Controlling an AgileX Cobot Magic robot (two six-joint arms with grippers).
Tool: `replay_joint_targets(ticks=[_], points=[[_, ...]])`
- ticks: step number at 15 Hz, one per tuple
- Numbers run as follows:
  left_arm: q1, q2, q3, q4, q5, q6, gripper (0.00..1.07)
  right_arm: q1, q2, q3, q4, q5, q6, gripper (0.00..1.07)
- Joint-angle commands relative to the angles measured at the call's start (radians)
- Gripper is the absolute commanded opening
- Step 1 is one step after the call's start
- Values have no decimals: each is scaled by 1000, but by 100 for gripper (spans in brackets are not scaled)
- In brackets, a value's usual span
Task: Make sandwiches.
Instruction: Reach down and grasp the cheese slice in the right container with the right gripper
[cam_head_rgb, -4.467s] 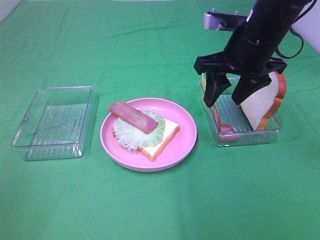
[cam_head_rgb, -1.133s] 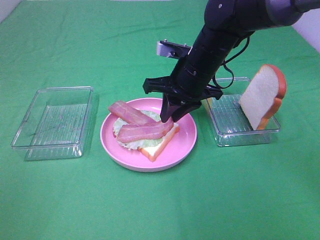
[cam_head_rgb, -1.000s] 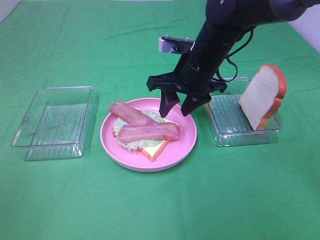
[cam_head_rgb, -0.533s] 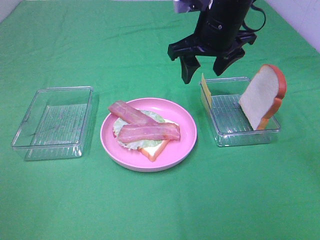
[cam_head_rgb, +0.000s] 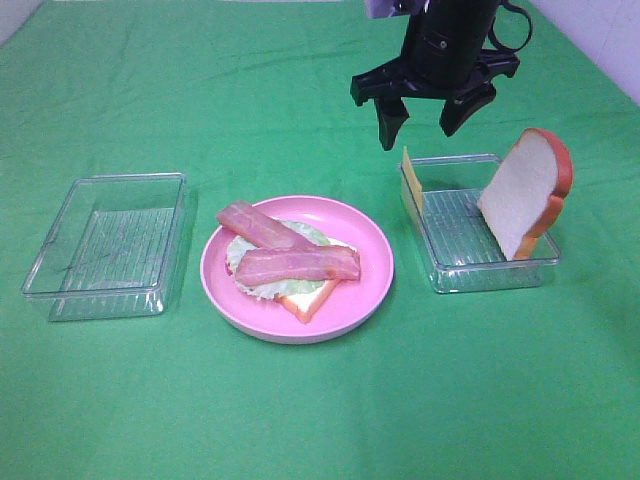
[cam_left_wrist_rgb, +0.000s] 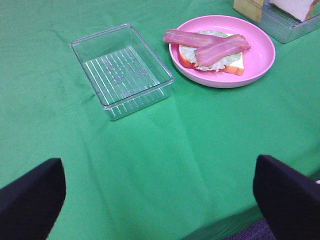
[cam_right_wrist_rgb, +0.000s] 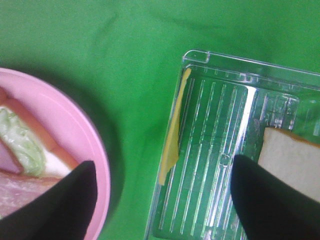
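Observation:
On the pink plate lies a white bread slice with round lettuce on it and two pink bacon strips crossed on top. They also show in the left wrist view. A yellow cheese slice stands against the left wall of the right tray, and a second bread slice leans at its other end. My right gripper is open and empty, high above the cheese end of that tray. In its wrist view the cheese lies between its fingers. My left gripper is open and empty, far from the plate.
An empty clear ribbed tray stands left of the plate; it also shows in the left wrist view. Green cloth covers the whole table. The table's front edge shows low in the left wrist view.
My right gripper laid the second bacon strip on the lettuce, opened, then rose and moved back right to above the right tray. The left arm has not moved.

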Motion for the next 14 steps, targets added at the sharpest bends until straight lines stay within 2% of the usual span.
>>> replay_joint_targets(ticks=[1, 7, 10, 13, 14], points=[[-2, -7, 5, 0, -10, -1, 97, -8, 54, -25, 1, 0, 2, 70], [-2, -7, 5, 0, -10, -1, 97, -8, 135, -37, -84, -57, 8, 64], [-2, -7, 5, 0, -10, -1, 97, -8, 159, -37, -88, -66, 10, 58], [-2, -7, 5, 0, -10, -1, 97, -8, 159, -37, -88, -76, 10, 47], [-2, -7, 5, 0, -10, -1, 97, -8, 159, -37, -88, -76, 10, 47]])
